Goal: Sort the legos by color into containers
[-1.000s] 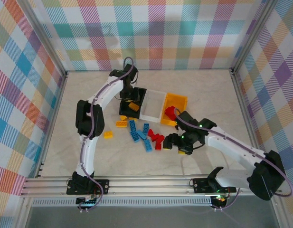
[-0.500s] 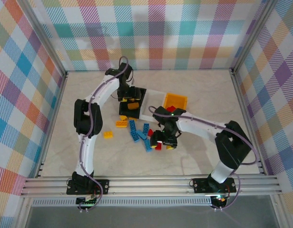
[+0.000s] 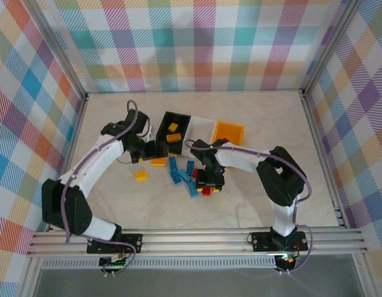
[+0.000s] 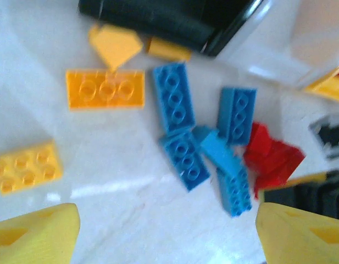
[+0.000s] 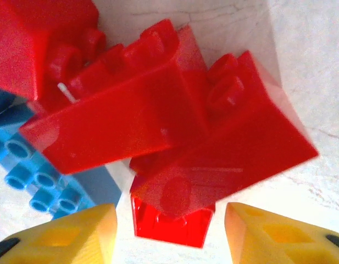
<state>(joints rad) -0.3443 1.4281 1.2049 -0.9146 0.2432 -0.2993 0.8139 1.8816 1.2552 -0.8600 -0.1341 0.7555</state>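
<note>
Left hand has backed off from the black bin, spread wide; right hand, also spread, straddles red legos.

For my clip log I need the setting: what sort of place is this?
Probably a lab data-collection cell, not a home: plaid backdrop walls on an aluminium frame enclose a tabletop with lego bricks and small bins.
</note>
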